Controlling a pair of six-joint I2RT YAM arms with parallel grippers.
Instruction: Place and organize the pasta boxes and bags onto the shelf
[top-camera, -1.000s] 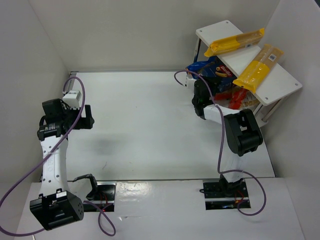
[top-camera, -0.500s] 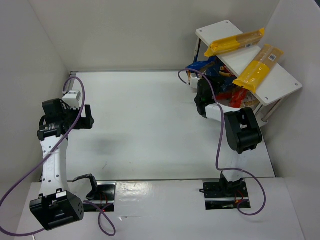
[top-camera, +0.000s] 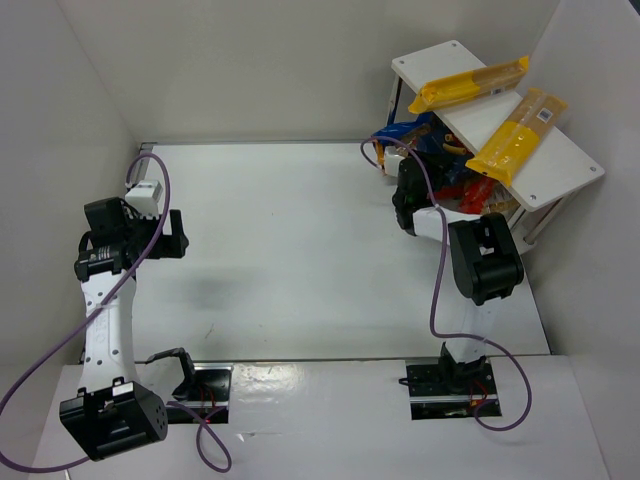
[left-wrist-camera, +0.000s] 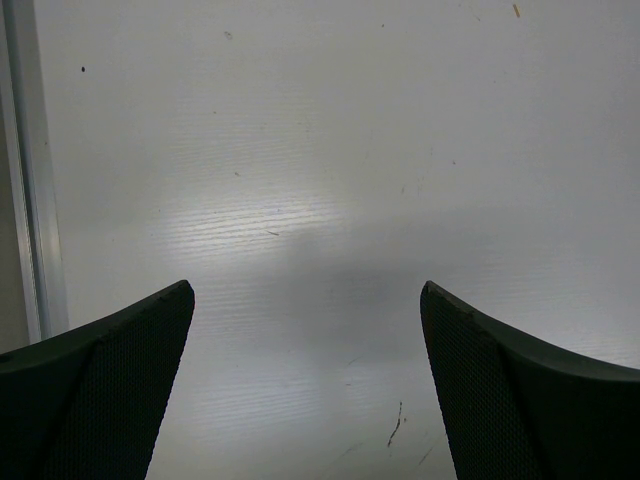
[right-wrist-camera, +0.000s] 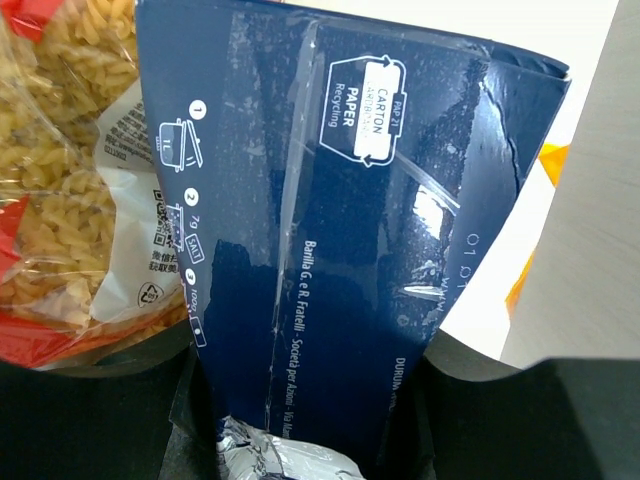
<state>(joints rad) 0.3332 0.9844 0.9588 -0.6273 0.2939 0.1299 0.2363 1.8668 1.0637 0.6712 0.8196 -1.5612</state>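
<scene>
Right wrist: pasta box (right-wrist-camera: 340, 250) between jaws.

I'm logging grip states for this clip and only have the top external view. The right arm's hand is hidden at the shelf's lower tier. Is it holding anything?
Observer: Yes. The right wrist view shows the right hand closed on the dark blue pasta box, one finger on each side.
Operator: Anything next to the box?
Observer: A red bag of spiral pasta sits beside it, on the left of that view.
Operator: And the left hand?
Observer: The left wrist view shows the left hand open, with nothing between its fingers and the table behind them.
</scene>
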